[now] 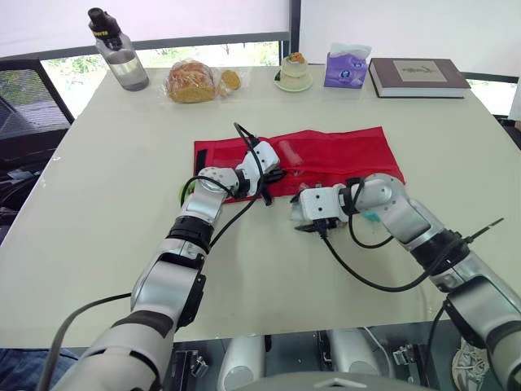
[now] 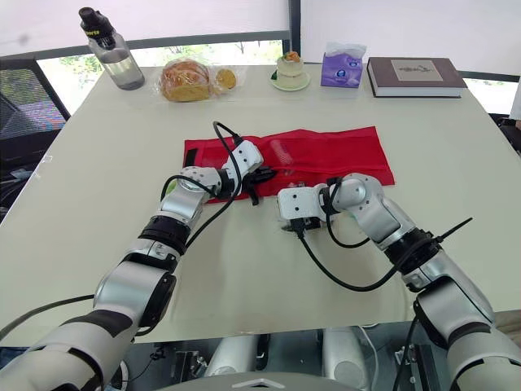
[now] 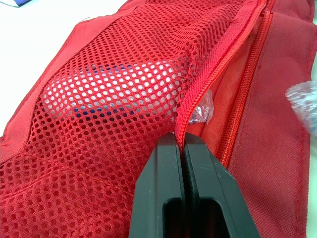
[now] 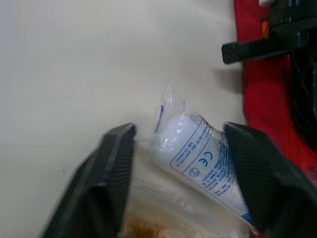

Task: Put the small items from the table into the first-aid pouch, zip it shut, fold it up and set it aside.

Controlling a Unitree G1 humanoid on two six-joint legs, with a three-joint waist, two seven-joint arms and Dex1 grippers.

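Centrally in the left eye view, the red first-aid pouch (image 1: 326, 155) lies unfolded and flat on the pale surface (image 1: 106, 179), its long side running left to right. The left wrist view shows its mesh pocket (image 3: 99, 129) with a white roll (image 3: 114, 84) already inside, and a red zip (image 3: 218, 64) that stands open. The left pincer (image 3: 182, 148) is pressed together on the pocket's zip edge, pinching the fabric. The pouch looks soft, light and floppy, so it would likely bunch unless held by that firmer zip edge. Just below the pouch in the frame, near its middle, a wrapped bandage roll (image 4: 203, 158) in crinkly clear plastic rests on the surface. The right pincer (image 4: 178, 131) is spread around it, one finger on each side, not yet closed. The packet seems light, squashy and slippery in its wrapper, so a hold across the roll's thick middle looks safer than the loose plastic ends. Along the top of the frame stand a water bottle (image 1: 118, 50), bagged bread (image 1: 191, 81), a small cake on a saucer (image 1: 294, 72), a tissue box (image 1: 345, 67) and a book (image 1: 417, 77), all well apart from the pouch.
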